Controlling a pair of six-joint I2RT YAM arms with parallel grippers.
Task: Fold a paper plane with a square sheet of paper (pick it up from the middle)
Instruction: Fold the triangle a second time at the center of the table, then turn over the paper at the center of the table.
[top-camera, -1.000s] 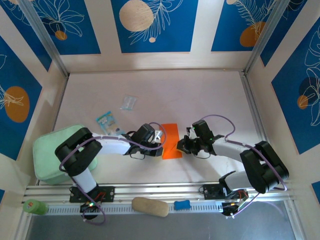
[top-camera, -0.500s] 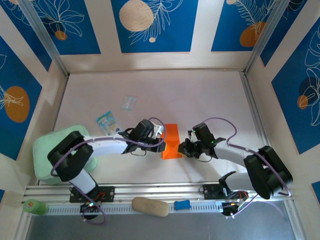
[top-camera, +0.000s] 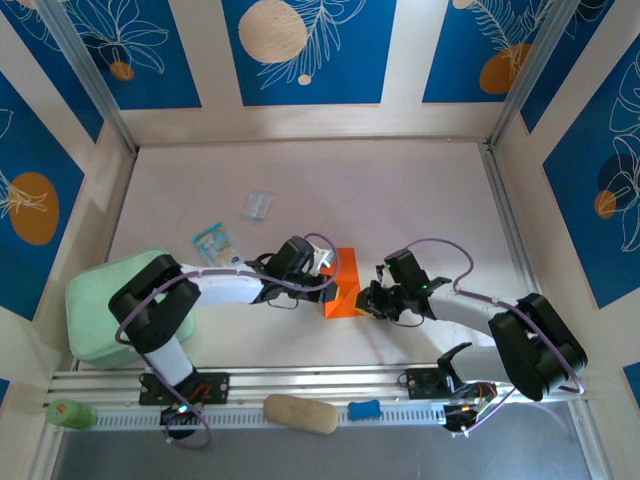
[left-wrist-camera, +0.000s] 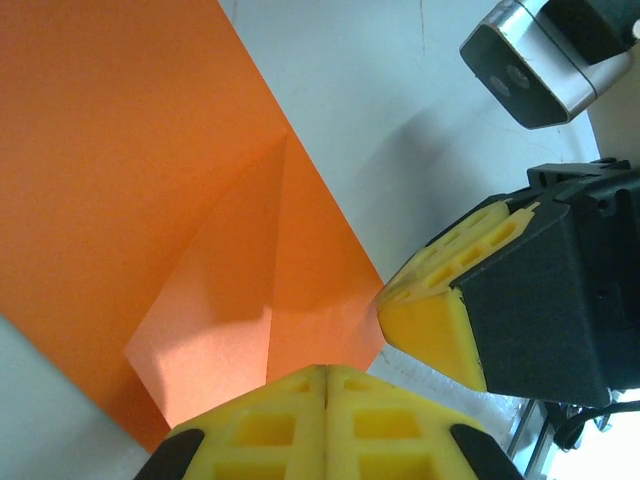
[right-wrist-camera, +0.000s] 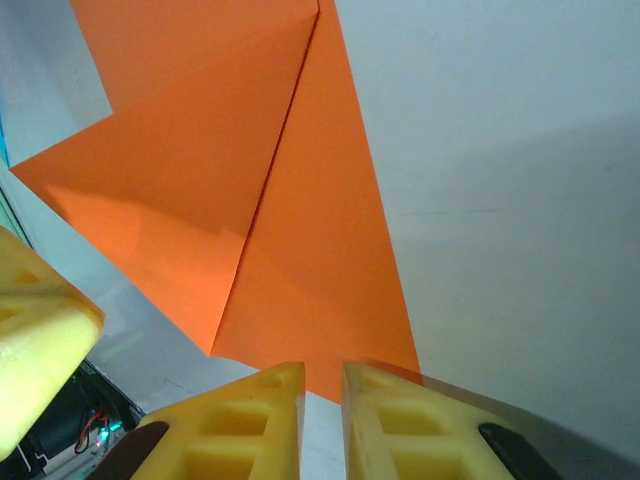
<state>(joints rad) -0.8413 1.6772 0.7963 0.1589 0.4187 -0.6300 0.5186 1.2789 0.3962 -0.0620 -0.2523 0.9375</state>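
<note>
The square sheet of paper (top-camera: 348, 275) is bright orange and lies flat mid-table, with a corner folded over into a triangular flap (left-wrist-camera: 215, 300) along a diagonal crease (right-wrist-camera: 275, 190). My left gripper (top-camera: 322, 274) is at the sheet's left side, its yellow fingers shut together (left-wrist-camera: 327, 378) right at the folded edge. At the sheet's lower right corner sits my right gripper (top-camera: 367, 299); its fingers (right-wrist-camera: 322, 385) stand a narrow slit apart, with the paper's tip showing in the gap. The two grippers' fingertips nearly meet.
A mint green pad (top-camera: 105, 305) lies at the left. A blue-and-white packet (top-camera: 211, 242) and a clear wrapper (top-camera: 257, 205) lie behind the left arm. Along the front rail (top-camera: 320, 385) rest a tan block (top-camera: 300, 413), a blue piece (top-camera: 364, 409) and a green bottle (top-camera: 68, 413).
My right gripper's fingers have parted slightly and it has slid a little toward the near edge. The left gripper has crept right onto the paper and stays shut.
</note>
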